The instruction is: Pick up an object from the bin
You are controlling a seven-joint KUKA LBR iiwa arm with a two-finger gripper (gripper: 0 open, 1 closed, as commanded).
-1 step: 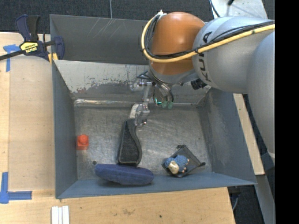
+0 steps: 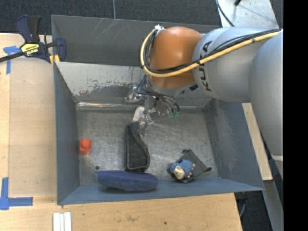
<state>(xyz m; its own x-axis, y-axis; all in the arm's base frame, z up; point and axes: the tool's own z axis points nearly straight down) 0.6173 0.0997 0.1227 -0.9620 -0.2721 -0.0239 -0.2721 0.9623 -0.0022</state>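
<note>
Five loose things lie in the grey metal bin (image 2: 65, 129), one of each kind. Nearest the gripper (image 2: 144, 117) is a dark grey pouch (image 2: 136, 150), long and narrow, lying flat at the middle of the floor. Its long axis runs from the far wall toward the near wall, leaning slightly, with the far end a little further left than the near end. The narrower far end points up at the gripper, which hangs just above that end; whether they touch cannot be told. Whether the claw is open or closed cannot be told either, and nothing can be seen held in it. A single small orange cylinder (image 2: 85, 146) stands well apart by the left wall. One blue oblong bundle (image 2: 127, 181) lies along the near wall, crosswise to the pouch and just beside its near end. One small blue-and-tan toy (image 2: 182, 169) sits on a black flat piece near the right corner. The arm (image 2: 236, 66) reaches in from the right, its orange cover (image 2: 175, 52) above the far wall.
</note>
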